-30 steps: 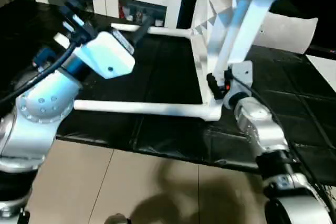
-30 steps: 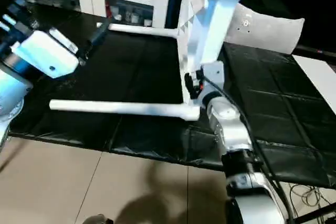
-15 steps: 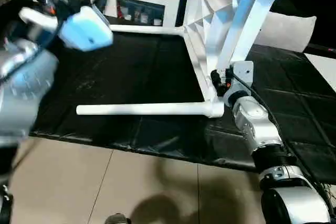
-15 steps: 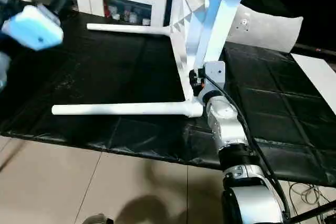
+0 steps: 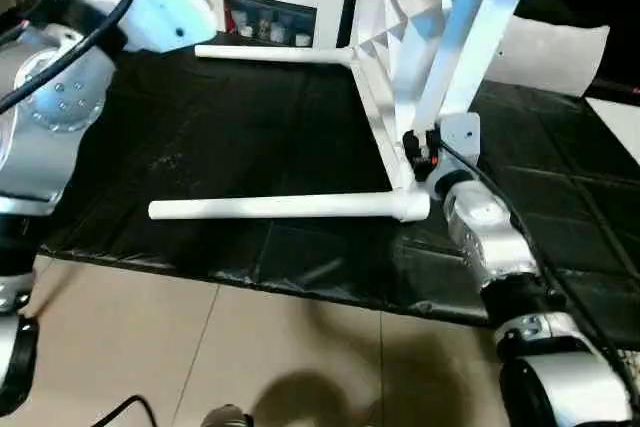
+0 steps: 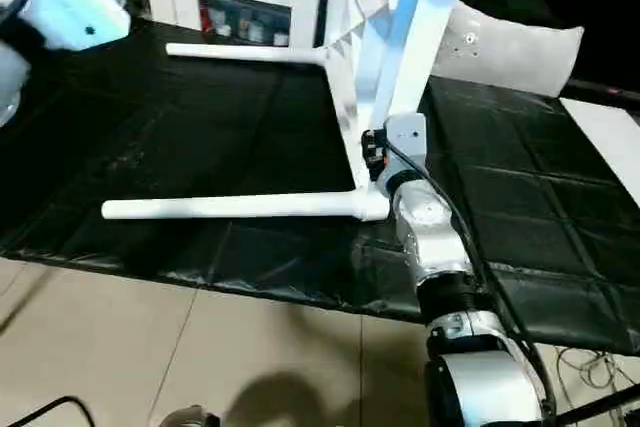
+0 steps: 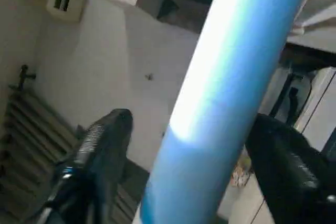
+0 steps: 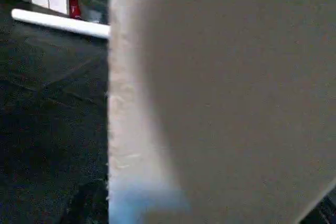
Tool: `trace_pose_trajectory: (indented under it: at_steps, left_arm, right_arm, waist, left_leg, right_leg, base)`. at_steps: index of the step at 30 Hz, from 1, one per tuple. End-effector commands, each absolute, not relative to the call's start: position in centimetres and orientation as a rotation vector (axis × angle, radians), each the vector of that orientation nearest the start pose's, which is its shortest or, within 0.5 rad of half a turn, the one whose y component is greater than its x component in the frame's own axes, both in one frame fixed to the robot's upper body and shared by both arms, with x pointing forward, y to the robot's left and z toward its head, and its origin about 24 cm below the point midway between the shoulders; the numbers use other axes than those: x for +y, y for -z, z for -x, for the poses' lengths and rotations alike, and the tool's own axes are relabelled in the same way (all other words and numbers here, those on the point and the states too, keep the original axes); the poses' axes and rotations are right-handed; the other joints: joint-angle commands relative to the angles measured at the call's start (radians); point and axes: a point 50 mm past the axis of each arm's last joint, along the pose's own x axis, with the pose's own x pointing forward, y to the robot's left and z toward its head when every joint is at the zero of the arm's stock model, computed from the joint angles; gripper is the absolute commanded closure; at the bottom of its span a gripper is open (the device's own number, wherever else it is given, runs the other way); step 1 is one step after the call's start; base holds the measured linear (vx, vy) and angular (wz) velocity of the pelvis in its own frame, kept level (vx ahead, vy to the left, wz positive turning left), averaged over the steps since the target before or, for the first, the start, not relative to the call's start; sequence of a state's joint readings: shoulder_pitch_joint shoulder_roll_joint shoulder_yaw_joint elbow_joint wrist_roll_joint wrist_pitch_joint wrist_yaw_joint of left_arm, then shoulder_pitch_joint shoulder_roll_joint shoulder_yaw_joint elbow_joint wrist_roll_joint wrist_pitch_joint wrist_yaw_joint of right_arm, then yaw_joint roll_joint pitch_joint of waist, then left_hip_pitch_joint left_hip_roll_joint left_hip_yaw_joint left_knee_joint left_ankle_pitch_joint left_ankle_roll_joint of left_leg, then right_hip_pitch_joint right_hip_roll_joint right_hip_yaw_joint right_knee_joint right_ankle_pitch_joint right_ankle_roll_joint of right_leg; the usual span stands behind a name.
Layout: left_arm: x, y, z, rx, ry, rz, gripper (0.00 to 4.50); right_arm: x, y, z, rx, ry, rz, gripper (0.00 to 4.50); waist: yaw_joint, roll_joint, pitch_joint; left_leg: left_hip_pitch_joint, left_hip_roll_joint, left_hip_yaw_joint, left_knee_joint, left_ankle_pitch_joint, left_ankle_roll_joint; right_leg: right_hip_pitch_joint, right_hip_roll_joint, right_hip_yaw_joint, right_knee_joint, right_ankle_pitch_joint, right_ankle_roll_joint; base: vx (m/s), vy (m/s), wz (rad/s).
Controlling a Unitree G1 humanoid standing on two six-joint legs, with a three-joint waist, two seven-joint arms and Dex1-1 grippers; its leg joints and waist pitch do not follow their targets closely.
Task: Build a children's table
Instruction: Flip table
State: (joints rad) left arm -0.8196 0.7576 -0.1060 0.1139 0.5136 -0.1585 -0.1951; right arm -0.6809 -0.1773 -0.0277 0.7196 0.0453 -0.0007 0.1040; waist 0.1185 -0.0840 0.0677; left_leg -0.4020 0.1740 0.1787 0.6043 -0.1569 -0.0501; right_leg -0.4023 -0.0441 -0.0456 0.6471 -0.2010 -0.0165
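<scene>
White leg (image 7: 231, 77) now sits between your left gripper's (image 7: 194, 145) spread jaws, raised from before; right gripper (image 5: 418, 152) jaws: cannot tell.

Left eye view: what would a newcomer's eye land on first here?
The white children's table lying on its side on the black mat, legs pointing out toward the robot's left. The right gripper sits at the tabletop's lower corner, where the near leg plugs in. The left gripper straddles the top leg, fingers apart.
</scene>
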Motion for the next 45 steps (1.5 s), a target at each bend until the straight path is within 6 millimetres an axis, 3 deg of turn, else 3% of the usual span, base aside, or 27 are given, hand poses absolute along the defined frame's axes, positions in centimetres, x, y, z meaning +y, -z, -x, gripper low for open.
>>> trace_pose_trajectory:
  at_steps: [1, 3, 6, 14, 19, 23, 27, 31, 33, 36, 38, 40, 44, 45]
  left_arm:
    - [19.0, -29.5, -33.1, -0.689, 0.072, -1.338, 1.23]
    - [19.1, -29.5, -33.2, -0.680, 0.074, -1.327, 1.34]
    - [19.2, -29.5, -33.4, -0.667, 0.080, -1.315, 1.57]
    - [19.3, -29.2, -33.8, -0.629, 0.113, -1.301, 2.17]
    - [20.2, -30.1, -34.2, -0.600, 0.070, -1.293, 2.52]
    - [21.2, -30.4, -34.7, -0.542, 0.049, -1.236, 2.75]
    - [21.8, -29.6, -35.2, -0.464, 0.072, -1.080, 2.89]
    - [22.4, -28.5, -35.7, -0.378, 0.098, -0.896, 2.92]
    - [22.4, -28.1, -35.8, -0.359, 0.110, -0.834, 2.93]
    - [22.2, -27.9, -35.9, -0.348, 0.118, -0.743, 2.93]
    - [22.1, -27.8, -35.9, -0.341, 0.116, -0.680, 2.94]
    - [22.1, -27.7, -36.0, -0.331, 0.113, -0.639, 2.94]
    - [22.2, -27.5, -36.0, -0.302, 0.105, -0.598, 2.94]
    - [22.3, -27.3, -36.0, -0.288, 0.104, -0.576, 2.94]
  right_arm:
    - [-16.9, -10.1, -37.8, 0.024, -0.105, 0.314, 2.59]
    - [-17.3, -10.5, -37.8, 0.014, -0.097, 0.341, 2.59]
    - [-17.7, -10.8, -37.8, 0.004, -0.091, 0.362, 2.59]
    - [-18.6, -12.9, -38.1, -0.060, -0.085, 0.477, 2.59]
    - [-18.8, -15.6, -37.7, -0.162, -0.170, 0.637, 2.58]
    - [-20.3, -17.7, -37.4, -0.185, -0.200, 0.754, 2.55]
    - [-22.4, -20.6, -37.4, -0.167, -0.235, 0.801, 2.54]
    - [-23.8, -23.5, -36.9, -0.084, -0.388, 0.818, 2.54]
    - [-24.1, -24.8, -36.8, -0.097, -0.429, 0.801, 1.98]
    - [-23.6, -26.1, -36.6, -0.160, -0.532, 0.786, 1.71]
    - [-23.5, -26.6, -36.6, -0.202, -0.537, 0.827, 1.42]
    - [-23.5, -27.2, -36.8, -0.247, -0.508, 0.851, 1.11]
    - [-23.6, -29.2, -37.0, -0.349, -0.428, 0.790, 0.92]
    - [-23.5, -30.5, -36.9, -0.436, -0.398, 0.736, 0.79]
  waist:
    - [0.007, 0.021, -0.074]
    - [0.011, 0.019, -0.073]
    - [0.024, 0.024, -0.074]
    - [0.032, 0.020, -0.074]
    - [0.039, 0.017, -0.074]
    - [0.048, 0.016, -0.075]
    - [0.051, 0.014, -0.076]
    - [0.051, 0.013, -0.072]
    - [0.050, 0.007, -0.072]
    - [0.047, 0.007, -0.068]
    - [0.044, 0.005, -0.067]
    - [0.041, 0.005, -0.069]
    - [0.035, 0.003, -0.068]
    - [0.033, 0.004, -0.068]
  left_leg:
    - [0.039, 0.056, -0.028, -0.072, -0.287, -0.089]
    - [0.039, 0.055, -0.024, -0.070, -0.265, -0.078]
    - [0.038, 0.057, -0.022, -0.069, -0.225, -0.069]
    - [0.037, 0.054, -0.017, -0.067, -0.214, -0.059]
    - [0.038, 0.055, -0.014, -0.066, -0.202, -0.051]
    - [0.040, 0.054, -0.008, -0.063, -0.182, -0.036]
    - [0.038, 0.054, -0.007, -0.060, -0.179, -0.029]
    - [0.036, 0.054, -0.007, -0.058, -0.186, -0.013]
    - [0.033, 0.053, -0.005, -0.055, -0.189, -0.007]
    - [0.036, 0.057, -0.009, -0.055, -0.234, -0.003]
    - [0.035, 0.057, -0.011, -0.056, -0.238, -0.005]
    - [0.033, 0.057, -0.012, -0.056, -0.243, -0.008]
    - [0.033, 0.057, -0.013, -0.054, -0.265, -0.004]
    - [0.033, 0.057, -0.014, -0.054, -0.264, -0.002]
  right_leg:
    - [0.029, -0.104, 0.048, -0.074, -0.184, -0.148]
    - [0.028, -0.104, 0.049, -0.075, -0.184, -0.146]
    - [0.028, -0.102, 0.050, -0.071, -0.158, -0.142]
    - [0.029, -0.103, 0.048, -0.071, -0.167, -0.138]
    - [0.028, -0.100, 0.047, -0.072, -0.177, -0.120]
    - [0.026, -0.099, 0.047, -0.068, -0.144, -0.127]
    - [0.030, -0.100, 0.045, -0.066, -0.131, -0.147]
    - [0.034, -0.102, 0.046, -0.069, -0.132, -0.159]
    - [0.037, -0.104, 0.046, -0.069, -0.149, -0.169]
    - [0.032, -0.110, 0.045, -0.081, -0.241, -0.151]
    - [0.033, -0.109, 0.044, -0.083, -0.255, -0.151]
    - [0.031, -0.109, 0.041, -0.084, -0.270, -0.156]
    - [0.028, -0.109, 0.041, -0.087, -0.303, -0.148]
    - [0.027, -0.108, 0.041, -0.087, -0.303, -0.148]
  base:
    - [0.000, 0.000, 0.00]
    - [0.000, 0.000, 0.00]
    - [0.000, 0.000, 0.00]
    - [0.000, 0.000, 0.00]
    - [0.000, 0.000, 0.00]
    - [0.000, 0.000, 0.00]
    - [0.000, 0.000, 0.00]
    - [0.000, 0.000, 0.00]
    - [0.000, 0.000, 0.00]
    - [0.000, 0.000, 0.00]
    - [0.000, 0.000, 0.00]
    - [0.000, 0.000, 0.00]
    - [0.000, 0.000, 0.00]
    - [0.000, 0.000, 0.00]
